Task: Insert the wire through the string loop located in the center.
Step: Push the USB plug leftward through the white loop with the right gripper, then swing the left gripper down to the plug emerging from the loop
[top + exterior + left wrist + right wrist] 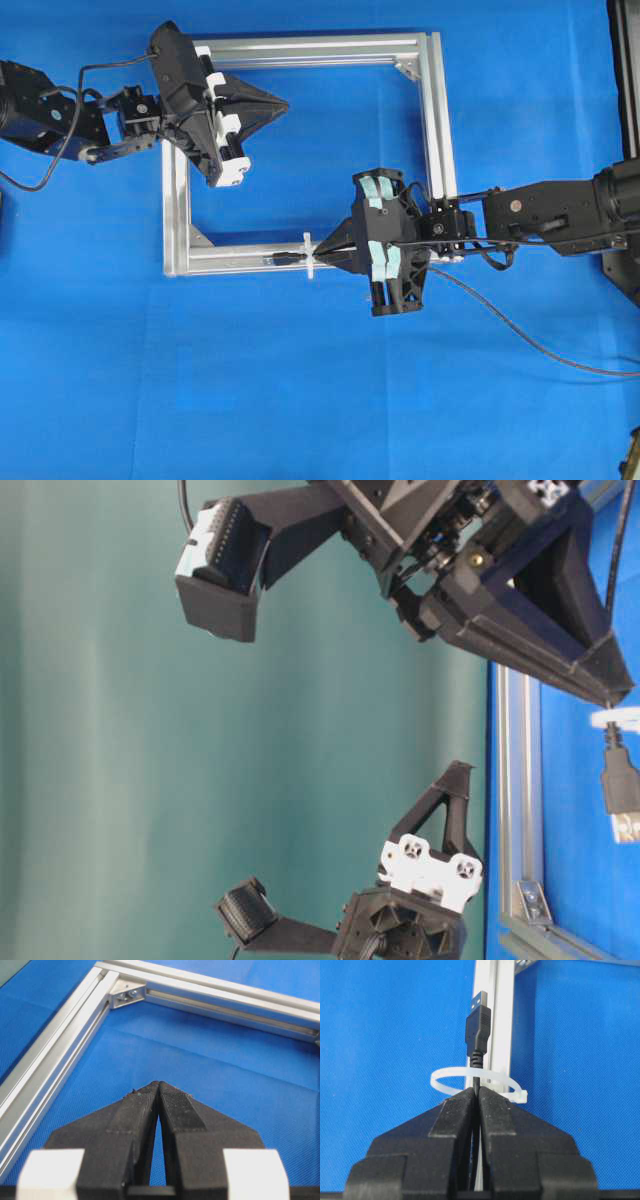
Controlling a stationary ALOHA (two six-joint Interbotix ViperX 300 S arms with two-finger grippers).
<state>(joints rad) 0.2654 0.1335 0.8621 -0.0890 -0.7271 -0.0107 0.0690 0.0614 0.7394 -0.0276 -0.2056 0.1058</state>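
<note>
The wire (520, 335) is a thin black cable that trails off to the right across the blue mat. My right gripper (476, 1090) is shut on it just behind the plug (478, 1025). The plug lies past the white string loop (519, 1095), and the cable runs through the loop along the silver bar (502, 1020). From overhead, the right gripper (318, 252) touches the loop (308, 255) on the frame's lower bar, with the plug (285, 258) to its left. My left gripper (158, 1083) is shut and empty, hovering inside the frame (285, 103).
The square aluminium frame (440, 130) lies on the blue mat, with corner brackets (127, 994) inside its corners. At table level the right gripper (615, 695) is above the plug (622, 780) and the left gripper (460, 768) is lower down. Dark equipment (625, 70) stands at the right edge.
</note>
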